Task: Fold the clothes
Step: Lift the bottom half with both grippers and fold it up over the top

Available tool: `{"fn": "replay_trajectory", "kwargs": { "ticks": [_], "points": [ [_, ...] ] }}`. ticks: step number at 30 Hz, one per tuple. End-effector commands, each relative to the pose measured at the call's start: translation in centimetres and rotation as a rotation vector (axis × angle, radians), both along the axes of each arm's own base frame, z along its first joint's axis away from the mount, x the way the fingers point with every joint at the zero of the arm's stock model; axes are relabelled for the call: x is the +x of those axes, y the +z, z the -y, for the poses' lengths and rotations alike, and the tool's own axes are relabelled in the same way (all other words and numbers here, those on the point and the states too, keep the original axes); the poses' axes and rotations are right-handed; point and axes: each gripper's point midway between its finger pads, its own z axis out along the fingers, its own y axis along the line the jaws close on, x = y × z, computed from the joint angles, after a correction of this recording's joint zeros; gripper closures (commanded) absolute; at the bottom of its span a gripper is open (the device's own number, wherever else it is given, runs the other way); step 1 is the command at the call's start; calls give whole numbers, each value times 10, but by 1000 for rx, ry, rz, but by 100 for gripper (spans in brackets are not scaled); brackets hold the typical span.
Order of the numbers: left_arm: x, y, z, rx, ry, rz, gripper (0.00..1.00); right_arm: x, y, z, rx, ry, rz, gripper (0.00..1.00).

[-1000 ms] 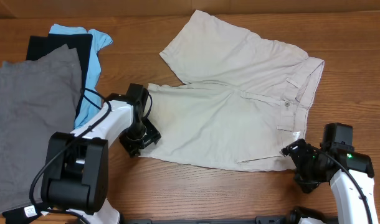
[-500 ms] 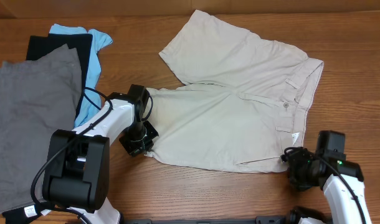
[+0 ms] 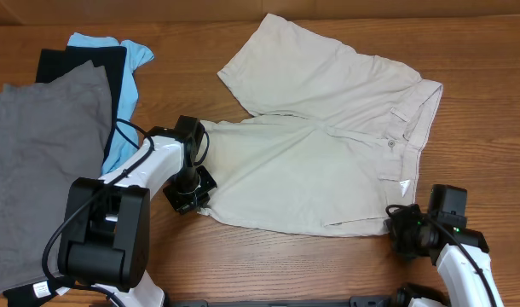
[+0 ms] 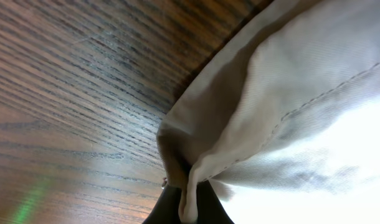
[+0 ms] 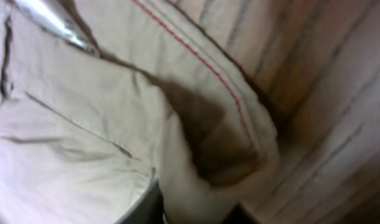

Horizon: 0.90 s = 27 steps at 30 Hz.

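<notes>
The clothes (image 3: 328, 145), pale beige shorts, lie spread on the wooden table (image 3: 268, 264) with the waistband to the right and both legs pointing left. My left gripper (image 3: 192, 196) sits at the near leg's hem corner. In the left wrist view my left gripper (image 4: 190, 208) is shut on a bunched fold of hem (image 4: 240, 124). My right gripper (image 3: 402, 225) is at the near waistband corner. The right wrist view, blurred, shows my right gripper (image 5: 196, 210) with the waistband corner (image 5: 209, 124) filling the space between its dark fingers.
Darker grey shorts (image 3: 47, 162) lie at the left. A black garment (image 3: 81, 64) and a light blue garment (image 3: 124, 94) lie beside and partly under them. The left arm's black base (image 3: 102, 239) stands near the front edge.
My left gripper has shut on the hem corner. My right arm has lowered to the waistband, and its jaws have closed onto the corner.
</notes>
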Motion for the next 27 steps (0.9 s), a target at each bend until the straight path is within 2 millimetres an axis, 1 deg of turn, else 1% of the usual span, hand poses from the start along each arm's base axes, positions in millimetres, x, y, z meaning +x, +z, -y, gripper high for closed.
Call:
{"fn": "replay_trajectory", "kwargs": {
  "ticks": [1,3,7,9,11,13,17,19,23,26,27],
  "points": [
    [-7,-28,3,-10,-72,-25,96,-5,-10,5,-21,-11,-40,90],
    [-3,-29,4,-18,-90,-7,96,-5,-14,4,-14,-10,-56,96],
    [16,-21,7,-37,-145,46,96,-3,-22,1,10,-1,-75,96],
    [28,-13,10,-44,-165,75,96,5,-19,-2,31,23,-42,96],
    [43,0,12,-43,-179,104,96,13,-10,-3,32,57,-10,96],
    [58,15,11,-19,-189,130,96,20,3,-1,25,78,-1,96],
    [84,59,2,61,-202,173,96,27,35,0,15,125,-6,96],
    [97,83,-1,88,-224,201,96,25,52,0,14,149,-17,96],
    [114,132,-11,158,-234,259,96,19,90,-2,9,186,-17,96],
    [122,168,-22,215,-228,306,96,12,117,-4,-2,200,3,96],
    [124,183,-26,218,-233,330,96,8,130,-5,-12,210,22,96]
  ]
}}
